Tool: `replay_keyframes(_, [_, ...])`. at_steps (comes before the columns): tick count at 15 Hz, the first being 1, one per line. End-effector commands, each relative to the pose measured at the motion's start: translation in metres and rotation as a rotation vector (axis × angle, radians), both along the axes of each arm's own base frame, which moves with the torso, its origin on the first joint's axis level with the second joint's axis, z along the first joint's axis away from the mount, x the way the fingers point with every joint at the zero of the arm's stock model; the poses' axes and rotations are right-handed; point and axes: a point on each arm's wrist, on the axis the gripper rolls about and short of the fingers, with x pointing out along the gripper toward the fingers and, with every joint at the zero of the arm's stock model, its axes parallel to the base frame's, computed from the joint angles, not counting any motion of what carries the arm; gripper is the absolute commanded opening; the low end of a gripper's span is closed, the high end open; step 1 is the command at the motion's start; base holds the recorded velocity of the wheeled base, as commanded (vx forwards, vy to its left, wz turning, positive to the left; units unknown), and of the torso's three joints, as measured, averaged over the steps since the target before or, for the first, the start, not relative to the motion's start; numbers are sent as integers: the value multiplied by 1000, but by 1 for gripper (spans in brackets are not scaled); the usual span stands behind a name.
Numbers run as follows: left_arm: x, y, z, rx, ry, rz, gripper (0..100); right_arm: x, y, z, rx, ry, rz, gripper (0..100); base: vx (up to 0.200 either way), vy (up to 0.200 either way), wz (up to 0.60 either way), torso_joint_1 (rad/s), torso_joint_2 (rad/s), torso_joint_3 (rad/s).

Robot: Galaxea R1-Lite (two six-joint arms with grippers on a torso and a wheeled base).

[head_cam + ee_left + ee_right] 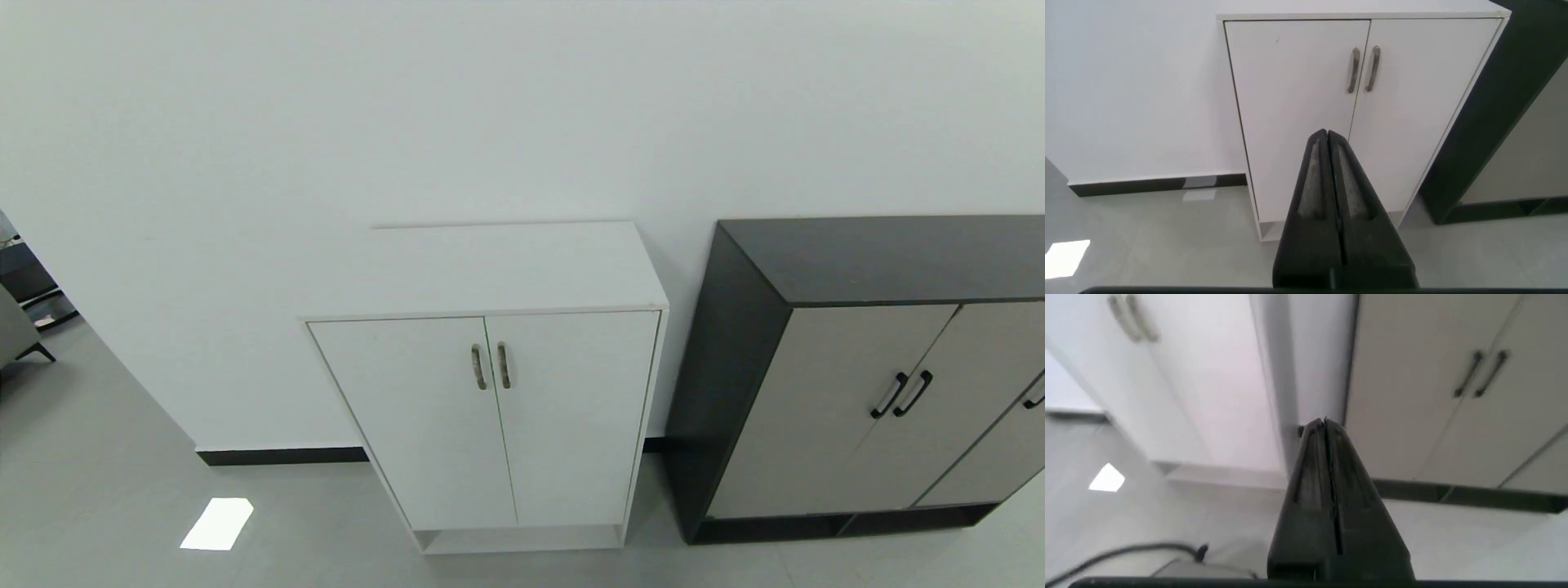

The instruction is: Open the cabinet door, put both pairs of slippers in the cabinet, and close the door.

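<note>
Cabinet doors [424,416] stand shut in head view; wrist views add left gripper [1328,135] and right gripper [1324,423], fingers clenched.

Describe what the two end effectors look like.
The left end effector is a black wedge tapering to a narrow tip, its two long fingers faced in worn grey. The right end effector has the same black, tapered build.

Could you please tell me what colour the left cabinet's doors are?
White doors, clearest in head view.

white cabinet [563,269]: inside hidden behind shut doors [424,416] | dark cabinet [849,367]: cut off at right edge
</note>
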Motion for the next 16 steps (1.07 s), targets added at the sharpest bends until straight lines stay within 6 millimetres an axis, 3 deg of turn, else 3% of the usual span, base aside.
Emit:
replay_keyframes(1, [0, 0, 0, 0, 2, 0, 0, -2, 0, 0, 2, -21, -8, 0, 0, 0, 0, 0, 0, 0])
replay_keyframes(11, [0, 0, 0, 3, 0, 0, 0, -6, 2, -1, 1, -72, -166, 0, 0, 0, 0, 0, 0, 0])
replay_keyframes(16, [0, 0, 0, 6, 0, -2, 0, -9, 2, -2, 21, -116, -143, 0, 0, 0, 0, 0, 0, 0])
